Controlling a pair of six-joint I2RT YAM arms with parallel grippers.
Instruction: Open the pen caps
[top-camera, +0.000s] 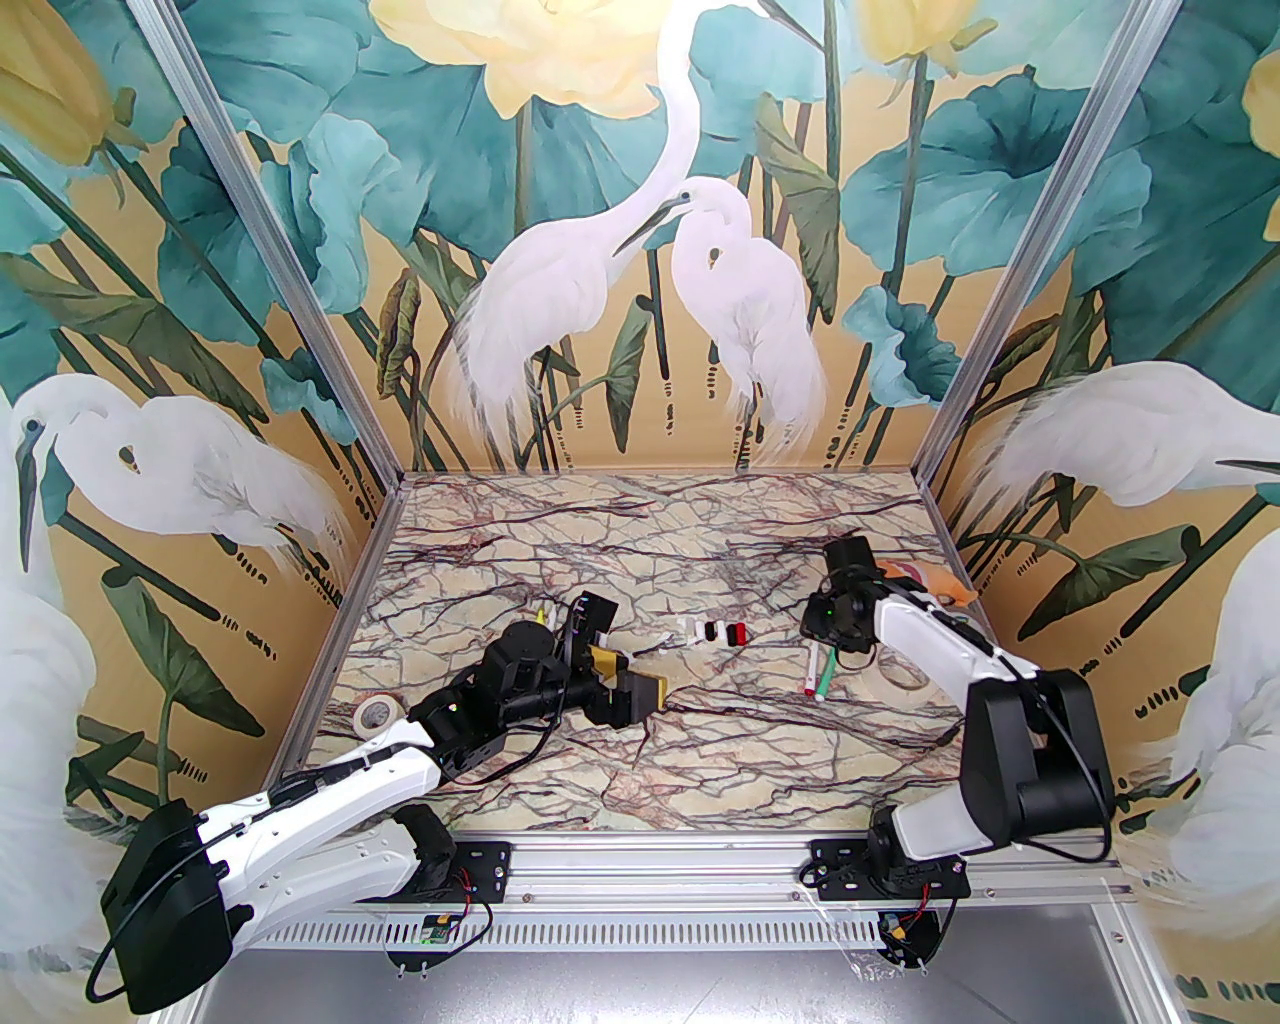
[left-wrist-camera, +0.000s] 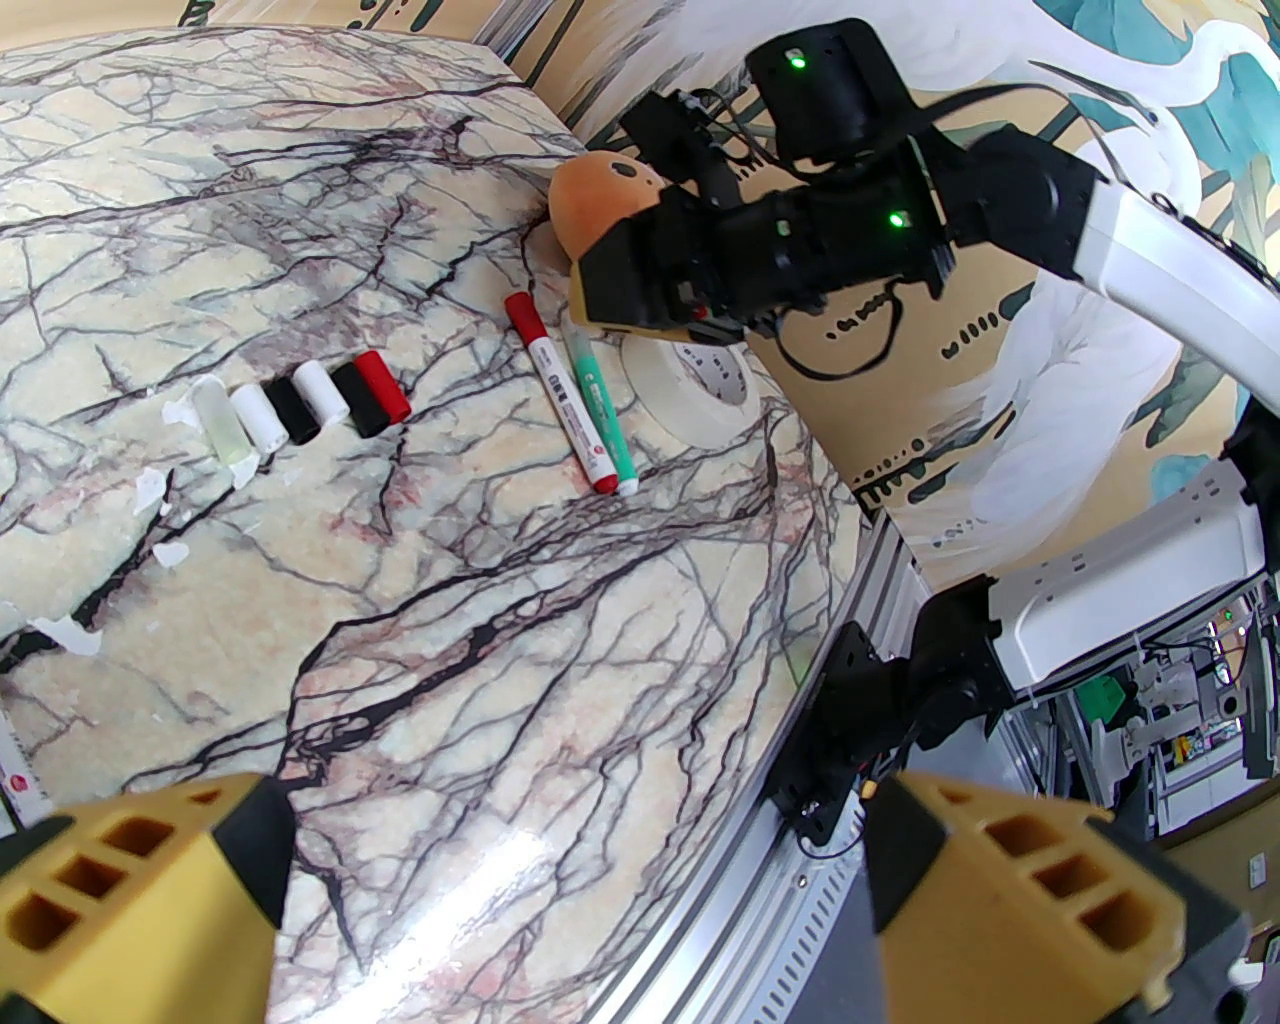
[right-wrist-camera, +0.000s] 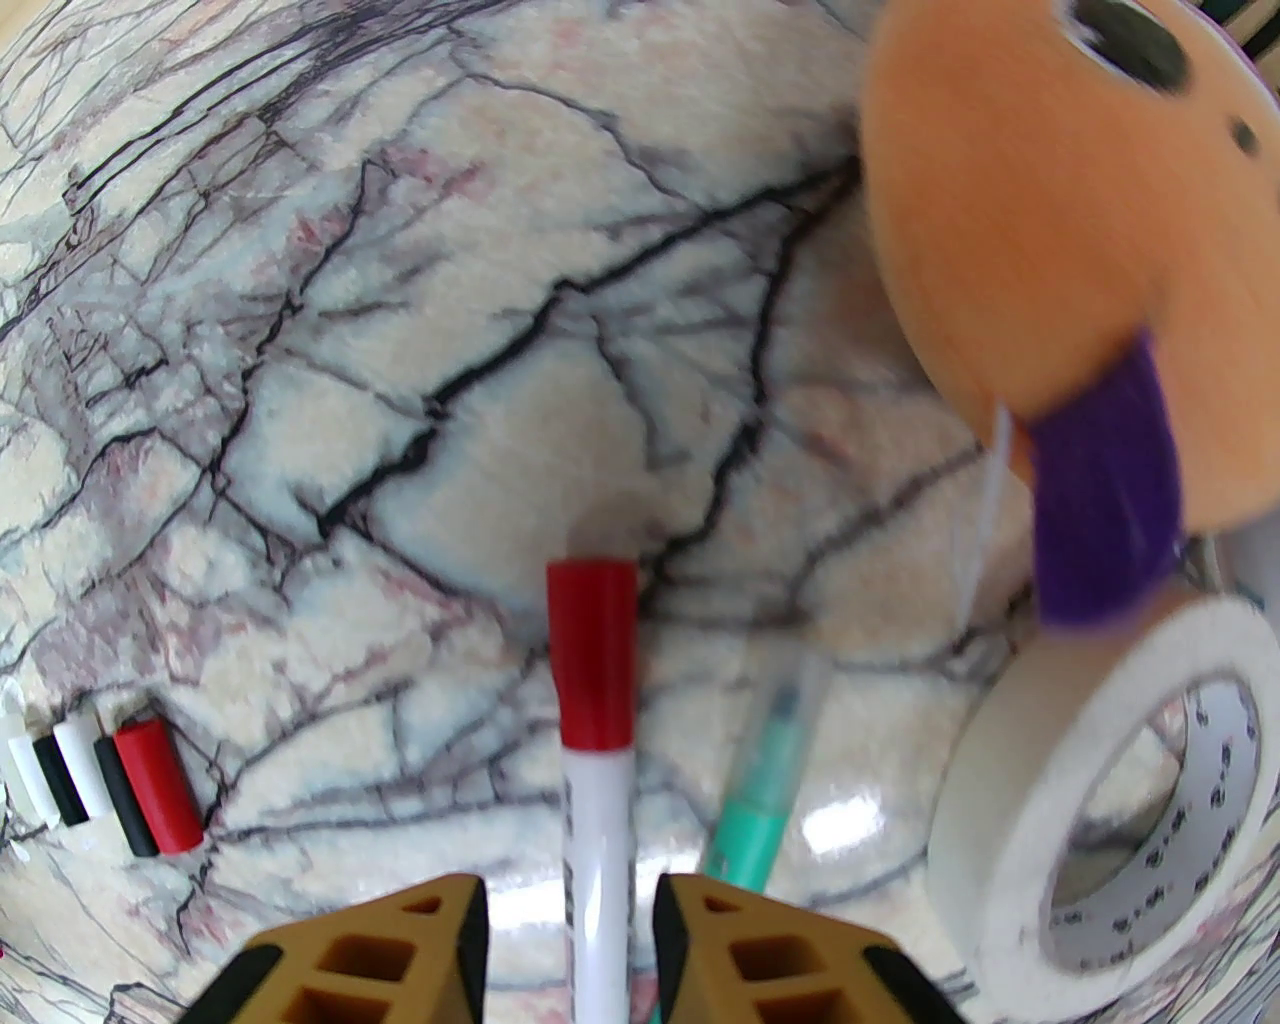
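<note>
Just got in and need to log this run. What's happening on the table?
The right pincer straddles the white barrel of the red-capped pen, jaws apart, not yet clamped on it. The left pincer hangs wide open over the table. A row of loose caps lies on it; the green pen lies beside the red one.

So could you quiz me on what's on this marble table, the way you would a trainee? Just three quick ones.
1. True or false: the left gripper is clamped on a pen.
2. Which thing lies between the fingers of the right gripper? A) the white plastic marker with a red cap B) the white tape roll C) the orange plush toy
3. Fill in: in the row of small loose plastic caps, the end cap nearest the markers is coloured ___.

Key: 1 false, it is open and empty; 2 A; 3 red.
</note>
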